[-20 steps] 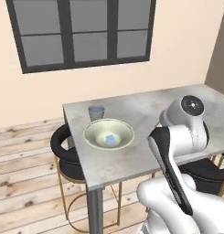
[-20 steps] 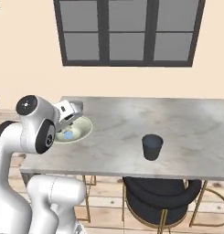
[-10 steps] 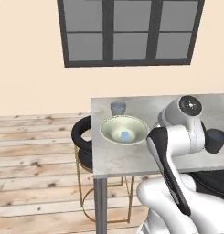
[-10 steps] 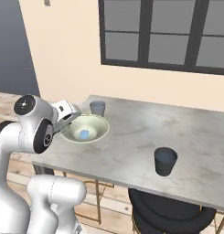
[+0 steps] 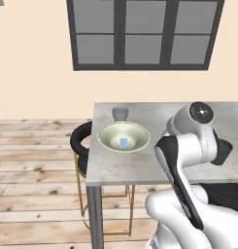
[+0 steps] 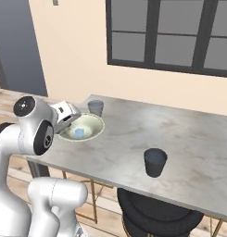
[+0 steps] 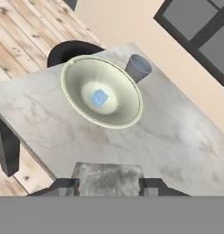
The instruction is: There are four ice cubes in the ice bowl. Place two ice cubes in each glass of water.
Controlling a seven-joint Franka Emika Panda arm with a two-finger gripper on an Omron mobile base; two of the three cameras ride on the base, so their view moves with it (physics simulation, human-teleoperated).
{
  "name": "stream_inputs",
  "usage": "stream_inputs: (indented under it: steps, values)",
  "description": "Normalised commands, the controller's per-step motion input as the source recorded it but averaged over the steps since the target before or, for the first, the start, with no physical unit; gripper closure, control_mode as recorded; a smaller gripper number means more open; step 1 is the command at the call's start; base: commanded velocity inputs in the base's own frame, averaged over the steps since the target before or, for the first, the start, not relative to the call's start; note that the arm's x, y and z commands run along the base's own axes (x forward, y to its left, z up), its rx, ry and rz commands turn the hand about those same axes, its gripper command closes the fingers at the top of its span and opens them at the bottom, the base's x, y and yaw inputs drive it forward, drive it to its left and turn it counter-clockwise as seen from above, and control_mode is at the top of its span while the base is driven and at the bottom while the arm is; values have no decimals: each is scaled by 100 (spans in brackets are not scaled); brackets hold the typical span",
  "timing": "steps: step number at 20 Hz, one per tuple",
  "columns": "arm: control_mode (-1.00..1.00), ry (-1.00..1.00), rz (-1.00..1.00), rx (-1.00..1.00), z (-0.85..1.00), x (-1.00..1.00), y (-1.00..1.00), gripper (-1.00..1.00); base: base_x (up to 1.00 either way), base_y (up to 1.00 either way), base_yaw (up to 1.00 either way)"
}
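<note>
Grey-veined marble is forming the rectangular tabletop (image 5: pixel 115 168), the largest thing here, and it is carrying everything the task needs. The wide, shallow, cream-green ice bowl (image 5: pixel 106 136) is sitting near the tabletop's left corner, beside a black round stool (image 5: pixel 80 146). Just behind the bowl, 1 small grey-blue translucent glass of water (image 5: pixel 120 114) is standing upright; the second glass of water (image 6: pixel 154 162) is standing well apart, toward the front edge on the right.

The claw (image 7: pixel 109 183) is hovering above the tabletop on the near side of the bowl, looking down and forward at it. Its 2 dark fingertips (image 7: pixel 66 185) are standing apart with a grey, cloudy ice cube between them, so it is holding a cube.

A pale blue translucent ice cube (image 7: pixel 99 97) is lying at the bottom of the bowl; only 1 cube can be made out there, and whether others are beside it is too small to tell. The cube is lying ahead of and below the claw, but the coming move is likely carrying the held cube to a glass.

No writing or label is readable anywhere.
</note>
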Motion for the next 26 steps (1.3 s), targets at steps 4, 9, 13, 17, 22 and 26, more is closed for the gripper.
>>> stream_inputs:
  steps: [4, 9, 13, 17, 22, 26]
  values:
    - [-100, -17, 11, 15, 0, 5, -39, 100, 0, 0, 0]
    - [-100, -13, 3, 18, 0, 30, -23, 100, 0, 0, 0]
    - [-100, -1, 2, 11, 1, 37, -1, 100, 0, 0, 0]
    - [-100, 14, -4, 7, 0, 8, -63, 100, 0, 0, 0]
    - [-100, 16, -13, 8, 2, 0, -94, 100, 0, 0, 0]
    - [-100, 12, -13, 7, 0, 0, -92, 100, 0, 0, 0]
